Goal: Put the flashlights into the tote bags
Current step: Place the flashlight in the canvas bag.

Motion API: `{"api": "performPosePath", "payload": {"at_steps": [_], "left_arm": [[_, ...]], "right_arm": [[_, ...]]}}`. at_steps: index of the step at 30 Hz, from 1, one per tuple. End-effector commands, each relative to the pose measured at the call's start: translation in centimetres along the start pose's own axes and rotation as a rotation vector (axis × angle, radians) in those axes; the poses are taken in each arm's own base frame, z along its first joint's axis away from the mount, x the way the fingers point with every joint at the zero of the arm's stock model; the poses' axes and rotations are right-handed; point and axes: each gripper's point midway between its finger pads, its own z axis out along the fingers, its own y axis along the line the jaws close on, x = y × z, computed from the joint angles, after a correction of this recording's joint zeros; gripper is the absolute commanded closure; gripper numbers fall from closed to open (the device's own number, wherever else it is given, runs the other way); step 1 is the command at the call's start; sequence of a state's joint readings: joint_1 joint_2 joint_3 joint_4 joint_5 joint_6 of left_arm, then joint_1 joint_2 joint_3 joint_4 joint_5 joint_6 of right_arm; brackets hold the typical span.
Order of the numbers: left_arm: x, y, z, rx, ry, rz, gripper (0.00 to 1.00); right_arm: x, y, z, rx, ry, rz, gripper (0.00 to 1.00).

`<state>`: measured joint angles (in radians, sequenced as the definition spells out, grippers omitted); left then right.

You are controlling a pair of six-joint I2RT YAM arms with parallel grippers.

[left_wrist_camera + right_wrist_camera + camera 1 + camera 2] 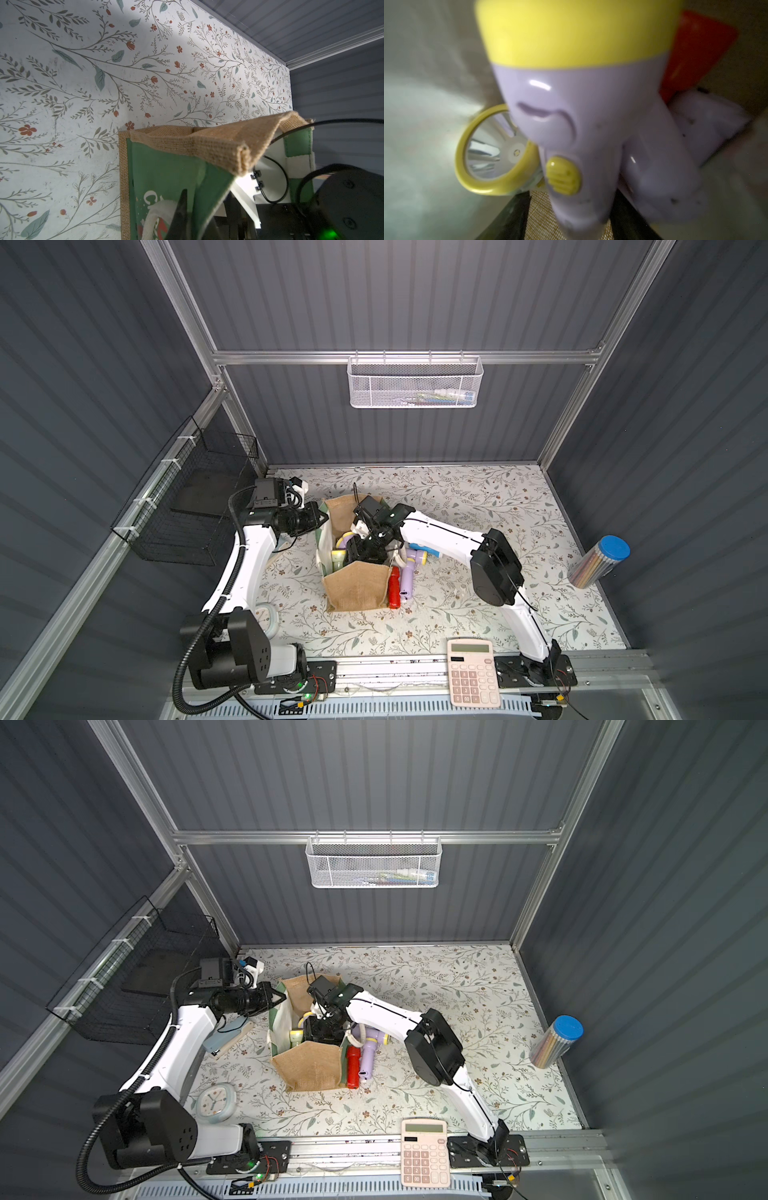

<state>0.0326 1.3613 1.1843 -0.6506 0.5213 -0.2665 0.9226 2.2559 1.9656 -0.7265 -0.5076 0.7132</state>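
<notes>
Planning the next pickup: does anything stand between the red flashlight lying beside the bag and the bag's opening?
Yes. The red flashlight lies beside the tote bag, whose side wall rises between it and the open top. The right gripper is down inside the bag, filling much of that opening.

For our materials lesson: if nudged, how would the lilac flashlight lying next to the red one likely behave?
The lilac flashlight looks like glossy hard plastic: probably stiff and slightly slippery. Lying on its rounded side, it may roll, though the red flashlight close beside it could block one way.
</notes>
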Motion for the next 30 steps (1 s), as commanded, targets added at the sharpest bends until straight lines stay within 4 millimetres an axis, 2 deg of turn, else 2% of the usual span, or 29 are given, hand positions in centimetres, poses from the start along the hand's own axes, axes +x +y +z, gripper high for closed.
{"api": "performPosePath", "payload": {"at_steps": [1,7,12,19,22,24,27,30], "left_arm": [[0.3,-0.2,-0.3,0.002,0.005,0.005,0.98],[0.4,0.0,-0.3,-0.007,0.004,0.009,0.98],[0.3,0.0,-0.3,-0.007,0.004,0.009,0.98],[0.3,0.0,-0.4,-0.014,-0.002,0.011,0.97],[0.3,0.1,-0.4,-0.018,-0.002,0.012,0.97],[0.4,0.1,-0.4,-0.016,0.001,0.013,0.97],[0.4,0.1,-0.4,-0.016,0.0,0.014,0.97],[0.2,0.1,-0.4,-0.018,-0.001,0.014,0.97]], "right_arm": [[-0.9,2.9,-3.0,-0.078,-0.071,-0.11,0.36],[-0.9,4.9,-6.4,-0.118,-0.156,-0.221,0.35],[-0.4,6.5,-10.2,-0.132,-0.228,-0.321,0.32],[-0.5,5.8,-15.6,-0.084,-0.349,-0.366,0.31],[-0.7,4.6,-18.3,-0.069,-0.417,-0.359,0.31],[-0.8,3.0,-20.0,-0.046,-0.453,-0.334,0.31],[-1.0,0.2,-22.7,-0.016,-0.512,-0.28,0.31],[-0.9,-3.5,-25.0,0.047,-0.578,-0.2,0.3]]}}
